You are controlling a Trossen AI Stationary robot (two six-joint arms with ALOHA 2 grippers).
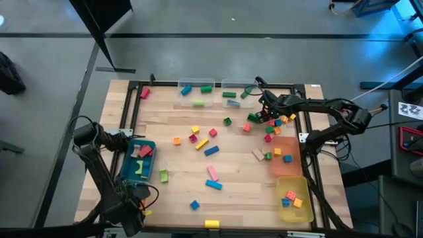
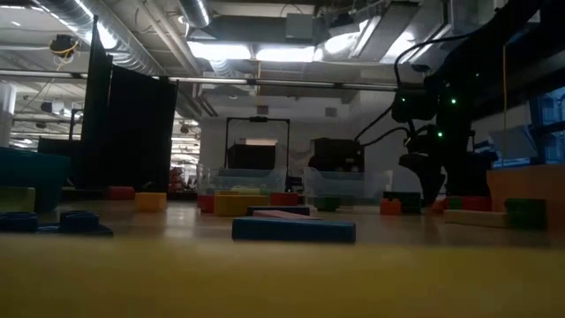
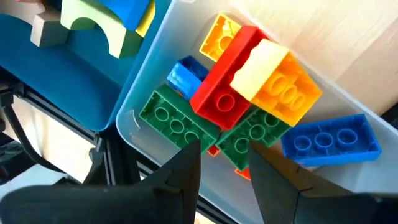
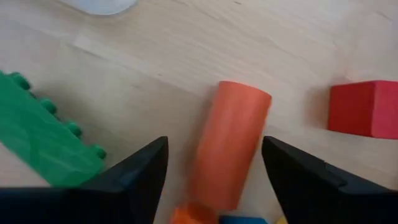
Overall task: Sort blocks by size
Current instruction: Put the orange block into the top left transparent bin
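So the wooden table [image 1: 172, 125] is still pretty messy, with blocks [image 1: 210, 151] scattered across the middle and a denser little heap near the right edge, toward the far side. Along the far edge sit two clear bins [image 1: 196, 94] with a few pieces already in them. An orange bin [image 1: 285, 164] and a yellow bin [image 1: 295, 198] line the right side, and a blue bin [image 1: 137, 160] is on the left.

The right gripper [image 4: 214, 171] is the one doing the work, down low over that heap. What matters is the orange cylinder [image 4: 231, 146]: it lies on the wood right between the two fingers, sticking out ahead of them, with its long axis running roughly along the direction the fingers point. The jaws stand wide, clear of it on both sides, nothing held. Closing across its round sides looks like the obvious next move, though a round piece may roll. A green studded brick [image 4: 43, 134] lies just off to one side and a red cube [image 4: 365, 109] off to the other, both apart from the cylinder.

The left gripper [image 3: 224, 168] waits over a clear bin beside the blue one, fingers narrowly apart and empty, looking down at stacked studded bricks.

The right arm is clearly nearer the cylinder.
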